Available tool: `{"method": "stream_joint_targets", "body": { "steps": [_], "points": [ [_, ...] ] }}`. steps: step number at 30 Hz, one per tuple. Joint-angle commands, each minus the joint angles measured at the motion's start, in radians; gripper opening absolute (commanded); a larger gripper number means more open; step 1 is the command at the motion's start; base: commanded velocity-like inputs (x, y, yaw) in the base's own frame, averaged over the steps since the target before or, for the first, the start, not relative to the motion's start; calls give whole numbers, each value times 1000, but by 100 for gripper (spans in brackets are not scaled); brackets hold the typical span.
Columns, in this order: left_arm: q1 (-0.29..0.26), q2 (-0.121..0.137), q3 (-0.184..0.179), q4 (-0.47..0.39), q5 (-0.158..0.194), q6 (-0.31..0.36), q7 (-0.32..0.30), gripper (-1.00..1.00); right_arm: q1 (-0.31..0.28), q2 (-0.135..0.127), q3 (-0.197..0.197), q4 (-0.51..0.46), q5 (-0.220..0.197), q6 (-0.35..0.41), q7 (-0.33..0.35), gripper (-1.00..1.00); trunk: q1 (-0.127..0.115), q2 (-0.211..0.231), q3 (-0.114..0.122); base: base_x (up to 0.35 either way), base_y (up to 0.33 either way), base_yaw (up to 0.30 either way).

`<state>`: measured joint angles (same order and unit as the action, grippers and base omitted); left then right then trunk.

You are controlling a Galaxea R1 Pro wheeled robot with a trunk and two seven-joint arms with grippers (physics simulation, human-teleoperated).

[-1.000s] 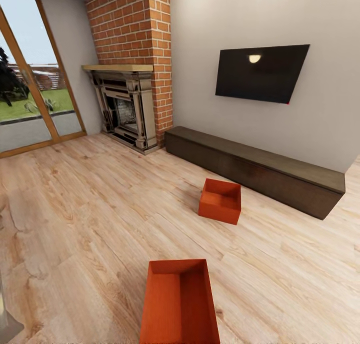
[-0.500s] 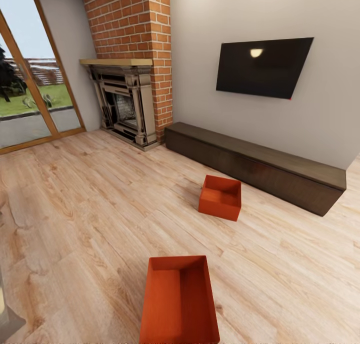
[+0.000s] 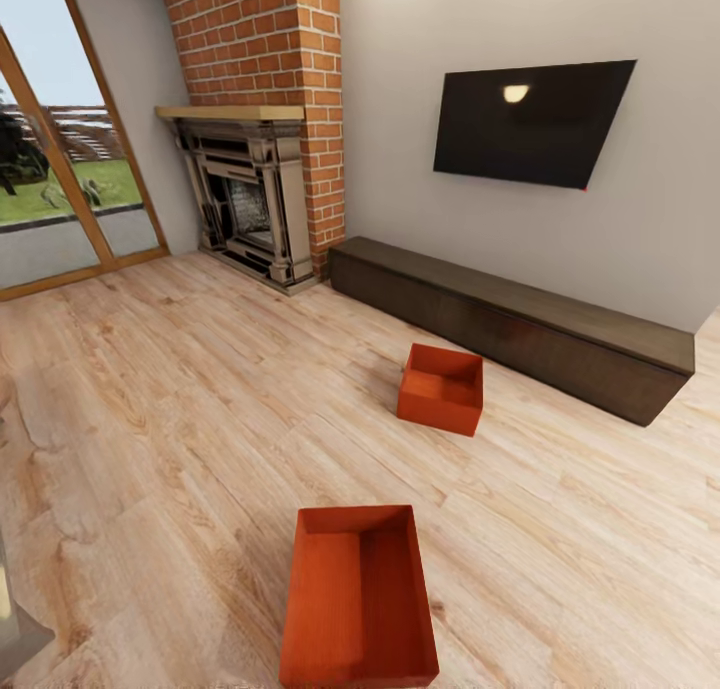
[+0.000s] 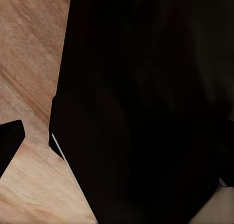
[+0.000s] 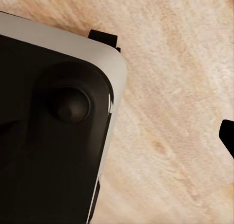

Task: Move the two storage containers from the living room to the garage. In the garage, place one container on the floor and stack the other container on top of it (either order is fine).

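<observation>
The robot's base [image 5: 53, 136] is black with a rounded pale-grey rim.

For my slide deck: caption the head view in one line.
Two orange-red storage containers, near one and far one, sit apart on the living room's wood floor before the TV bench and brick fireplace.

In the head view the near storage container [image 3: 358, 597] lies on the wood floor [image 3: 150, 439] with its closest wall just about cut by the picture's lower edge. The patio doors [image 3: 60, 169] run off the left side, and the brick fireplace [image 3: 262, 129] climbs out past the top. A grey object [image 3: 15, 624] at the lower left corner is mostly cropped and cannot be identified. In the left wrist view a black mass [image 4: 146, 107] hides most of the floor; it is probably part of the robot's body. In the right wrist view a dark rounded housing [image 5: 53, 131] covers one side, and a small black tip [image 5: 227, 136] is cut off at the edge.
</observation>
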<state>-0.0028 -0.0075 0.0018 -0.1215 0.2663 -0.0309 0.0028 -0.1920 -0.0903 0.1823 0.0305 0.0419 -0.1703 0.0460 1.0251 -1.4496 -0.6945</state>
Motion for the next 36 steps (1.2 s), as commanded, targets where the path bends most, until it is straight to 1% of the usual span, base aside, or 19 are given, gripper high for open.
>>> {"method": "stream_joint_targets", "body": {
  "steps": [1, 36],
  "points": [
    [0, 0, 0, 0, 5, -3, 0, 100, -1, 0, 2, 3, 4, -6, 2, 100, 0, 0, -2, 0, 0, 0],
    [0, 0, 0, 0, 5, -3, 0, 100, -1, 0, 1, 3, 4, -6, 2, 100, 0, 0, -59, 0, 0, 0]
  ]
}}
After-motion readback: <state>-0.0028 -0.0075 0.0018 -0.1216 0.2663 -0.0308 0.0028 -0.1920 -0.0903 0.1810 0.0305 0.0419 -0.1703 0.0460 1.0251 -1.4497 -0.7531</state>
